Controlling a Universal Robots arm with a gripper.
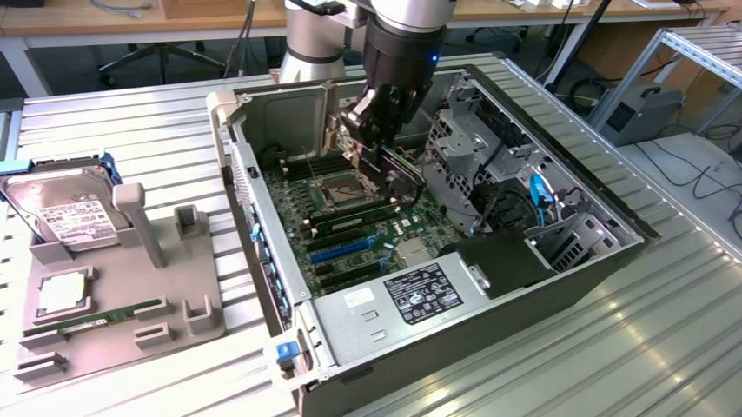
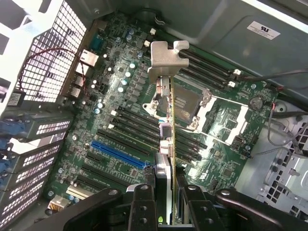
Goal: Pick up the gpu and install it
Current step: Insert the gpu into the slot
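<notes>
1. Silvery bracket [image 2: 166, 60] caps the gpu [image 2: 170, 122], which the wrist view shows edge-on.
2. Gripper [image 2: 166, 195]: jaws mostly closed, clamped on the card's two flat faces.
3. Card hangs inside the open computer case [image 1: 487, 347], over the motherboard [image 1: 347, 230] near the processor socket [image 2: 185, 103]. Whether it touches the board, I can't tell.
4. Blue slot [image 2: 118, 151] lies near the card, apart from it.
5. Hard drive [image 1: 64, 213] sits on the grey tray [image 1: 116, 326], at the exterior view's left.
</notes>
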